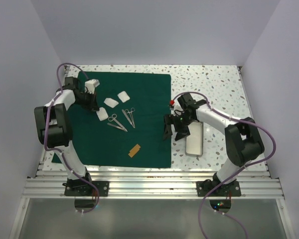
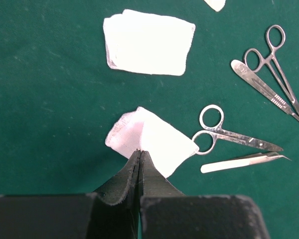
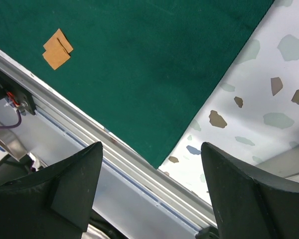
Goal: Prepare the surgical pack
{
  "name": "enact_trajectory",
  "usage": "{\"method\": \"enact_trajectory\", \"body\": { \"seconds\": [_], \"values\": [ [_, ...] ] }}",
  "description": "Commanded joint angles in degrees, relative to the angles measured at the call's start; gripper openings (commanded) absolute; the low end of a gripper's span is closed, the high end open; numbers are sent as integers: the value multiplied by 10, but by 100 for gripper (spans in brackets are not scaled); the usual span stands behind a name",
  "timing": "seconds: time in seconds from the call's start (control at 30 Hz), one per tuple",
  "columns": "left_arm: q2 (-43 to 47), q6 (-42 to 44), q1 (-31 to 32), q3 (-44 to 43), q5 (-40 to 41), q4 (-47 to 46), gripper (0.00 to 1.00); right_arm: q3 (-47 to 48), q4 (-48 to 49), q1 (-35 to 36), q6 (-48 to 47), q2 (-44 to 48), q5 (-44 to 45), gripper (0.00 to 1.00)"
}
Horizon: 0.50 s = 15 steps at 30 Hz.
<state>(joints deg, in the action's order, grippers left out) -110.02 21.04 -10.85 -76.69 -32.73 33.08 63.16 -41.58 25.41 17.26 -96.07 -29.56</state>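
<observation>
On the left and centre of the counter (image 1: 214, 84) you will find the dark green drape (image 1: 149, 89) spread flat as a large square, with its near edge along the aluminium rail (image 1: 154, 177). The instrument tray (image 1: 194, 144) lies on the bare counter just beside the drape's right edge and is partly covered by the right arm. The loose items lie around the middle of the drape. The left wrist view shows a folded gauze pad (image 2: 154, 142), a second gauze pad (image 2: 149, 42) beyond it, and scissors (image 2: 249, 143) just beside the folded pad. It also shows a slim pale tool (image 2: 239, 162) beside the scissors. A hemostat (image 2: 278, 62) and a scalpel handle (image 2: 261, 87) lie together farther off. A tan strip (image 1: 135, 150) lies apart from these, near the drape's near edge. The left end effector (image 2: 140, 152) sits over this group with its fingers pressed together. The tips meet at the near edge of the folded gauze pad, and you cannot tell whether they pinch or merely touch it. The right end effector (image 3: 152, 149) hangs above the drape's near right corner with its fingers spread wide and nothing between them.
</observation>
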Motion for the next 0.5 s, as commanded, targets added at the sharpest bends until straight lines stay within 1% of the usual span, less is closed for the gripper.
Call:
{"method": "enact_trajectory", "body": {
  "seconds": [0.0,0.4,0.47],
  "values": [
    [-12,1,-7,-27,-1,-26,0,24,-7,2,-8,-8,0,83],
    [-42,-2,-6,-46,6,-29,0,29,-10,2,-8,-21,0,83],
    [-40,-7,-6,-46,9,-33,5,29,-8,2,-8,-21,1,83]
  ]
}}
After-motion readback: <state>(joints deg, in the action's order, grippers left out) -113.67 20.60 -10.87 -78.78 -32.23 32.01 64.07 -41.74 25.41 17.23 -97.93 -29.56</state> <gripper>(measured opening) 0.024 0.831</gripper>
